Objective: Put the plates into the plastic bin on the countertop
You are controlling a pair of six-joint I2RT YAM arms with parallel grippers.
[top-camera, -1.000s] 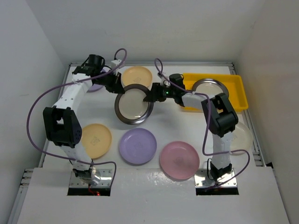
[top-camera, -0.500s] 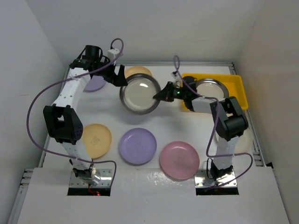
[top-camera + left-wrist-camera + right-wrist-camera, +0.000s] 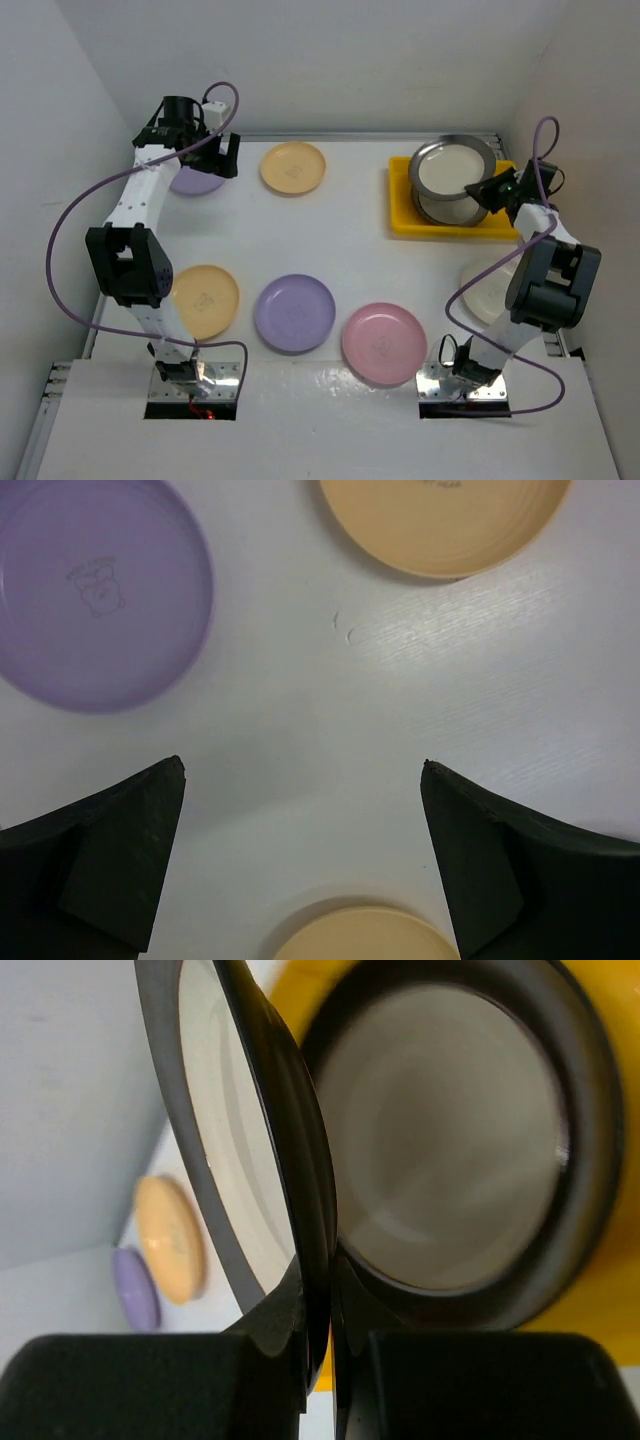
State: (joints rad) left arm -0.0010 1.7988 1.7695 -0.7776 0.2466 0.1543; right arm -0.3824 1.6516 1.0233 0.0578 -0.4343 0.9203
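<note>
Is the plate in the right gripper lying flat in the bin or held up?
Held up: right gripper pinches the held plate edge-on, tilted above another steel plate lying in the yellow bin.

We see the steel-rimmed plate [image 3: 452, 168] gone from the middle of the frame, where both grippers pinched its rim, to the upper right. It now hangs over the yellow bin [image 3: 405, 218] and the second steel-rimmed plate [image 3: 450, 1140] lying in it. Only the right gripper [image 3: 492, 190] clamps its rim now, that arm having swung to the right edge. The left gripper [image 3: 218, 155] has let go and drawn back to the upper left beside the lavender plate [image 3: 190, 183], jaws wide apart. The yellow-orange plate [image 3: 293, 167] at top centre is uncovered.
</note>
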